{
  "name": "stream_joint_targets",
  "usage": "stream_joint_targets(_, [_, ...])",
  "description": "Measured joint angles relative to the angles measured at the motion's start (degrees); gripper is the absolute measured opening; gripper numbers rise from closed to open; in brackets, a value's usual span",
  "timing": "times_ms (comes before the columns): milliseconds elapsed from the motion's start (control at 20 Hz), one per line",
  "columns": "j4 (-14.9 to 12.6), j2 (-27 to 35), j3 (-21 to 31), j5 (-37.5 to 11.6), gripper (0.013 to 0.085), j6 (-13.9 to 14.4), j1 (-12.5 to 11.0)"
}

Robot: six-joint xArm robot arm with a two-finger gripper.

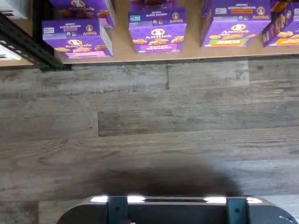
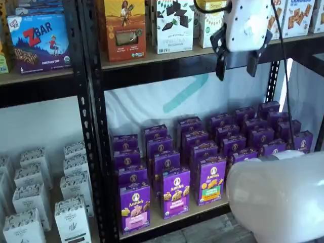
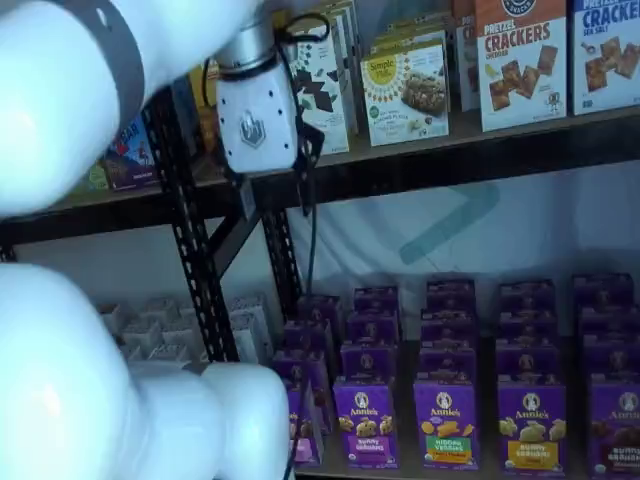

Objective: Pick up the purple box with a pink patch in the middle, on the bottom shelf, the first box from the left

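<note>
The purple box (image 2: 134,206) with the pink patch stands at the front left corner of the bottom shelf (image 2: 174,218), next to the black upright. It shows in the wrist view (image 1: 77,44) on the tan board (image 1: 120,44). In a shelf view (image 3: 304,425) my arm partly covers it. My gripper (image 2: 236,74) hangs high in front of the upper shelf, well above and to the right of the box. Its two black fingers stand apart with nothing between them. The gripper's white body also shows in a shelf view (image 3: 256,120).
Beside the pink-patch box stand like cartons with a purple patch (image 2: 176,192) and a green patch (image 2: 211,180), with more rows behind. White cartons (image 2: 71,220) fill the left bay past the upright (image 2: 98,152). My white arm (image 2: 278,197) blocks the lower right. A dark mount (image 1: 177,212) sits over the plank floor.
</note>
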Motion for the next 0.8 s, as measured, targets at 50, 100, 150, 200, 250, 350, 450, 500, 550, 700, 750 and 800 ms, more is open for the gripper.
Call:
stream_joint_targets(50, [0.01,-0.13,0.81,-0.51,0.085,-0.01,0.01])
stream_joint_targets(100, [-0.05,-0.29,1.69,-1.08,0.085,0.01,0.08])
stream_joint_targets(150, [-0.16,-0.46,2.58,-1.71,0.085,0.05,0.16])
stream_joint_targets(200, [0.0,-0.63,3.39,-2.35,0.085,-0.08,0.04])
stream_joint_targets(250, [0.18,-0.81,4.22,-3.08,0.085,-0.25,-0.12])
stream_joint_targets(350, [0.33,-1.03,5.91,-4.65,0.085,-0.51,-0.34])
stream_joint_targets(450, [0.2,-1.1,7.36,-6.07,0.085,-0.53,-0.29])
stream_joint_targets(500, [0.26,-1.05,7.96,-6.6,0.085,-0.55,-0.29])
stream_joint_targets(550, [0.29,-0.98,8.62,-7.18,0.085,-0.49,-0.19])
stream_joint_targets(700, [0.11,-0.96,10.65,-9.16,0.085,0.16,0.58])
stream_joint_targets(750, [0.03,-1.0,11.38,-9.96,0.085,0.5,0.95])
stream_joint_targets(800, [-0.09,-1.06,11.99,-10.67,0.085,0.86,1.34])
